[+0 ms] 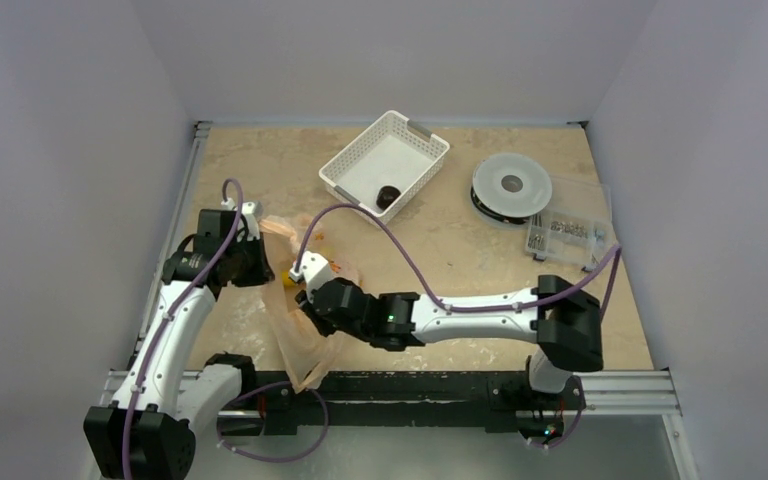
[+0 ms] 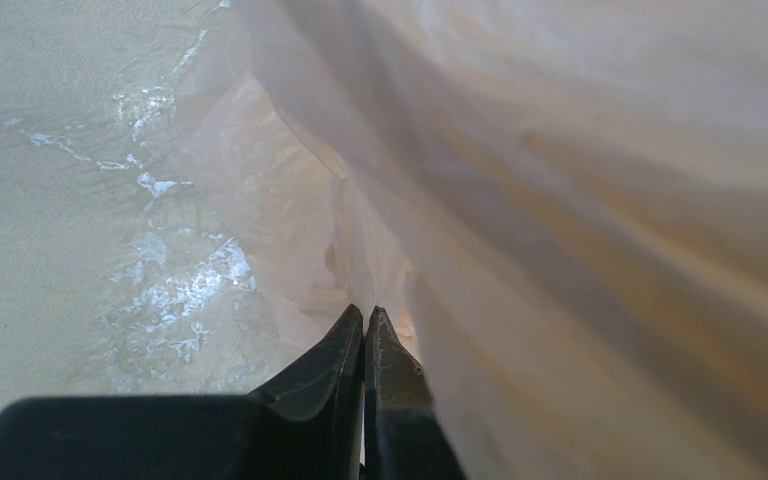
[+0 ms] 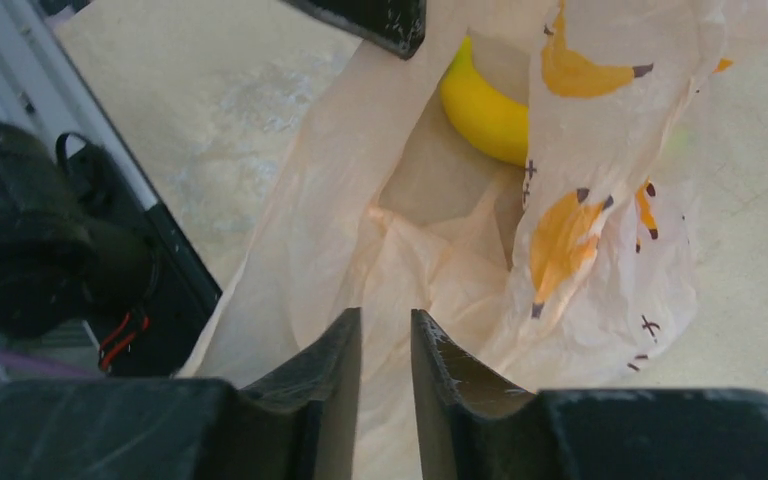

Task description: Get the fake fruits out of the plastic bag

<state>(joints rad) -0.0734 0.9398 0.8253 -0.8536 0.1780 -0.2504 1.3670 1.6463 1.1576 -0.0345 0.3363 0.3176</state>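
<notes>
The plastic bag (image 1: 305,345) lies crumpled between the two arms, pale orange with banana prints. My left gripper (image 2: 363,315) is shut, with a fold of the bag (image 2: 560,200) pinched at its tips; from above it (image 1: 265,258) sits at the bag's upper left edge. My right gripper (image 3: 385,320) hangs over the bag's mouth (image 3: 430,250), its jaws a narrow gap apart with film showing through the gap. A yellow fake fruit (image 3: 480,110) lies inside the bag, partly covered by film. A dark brown fake fruit (image 1: 388,196) rests in the white basket (image 1: 415,150).
A grey spool (image 1: 510,185) and a clear box of small parts (image 1: 570,235) stand at the right rear. The left gripper's dark finger (image 3: 360,20) shows at the top of the right wrist view. The black rail (image 1: 410,385) runs along the near edge.
</notes>
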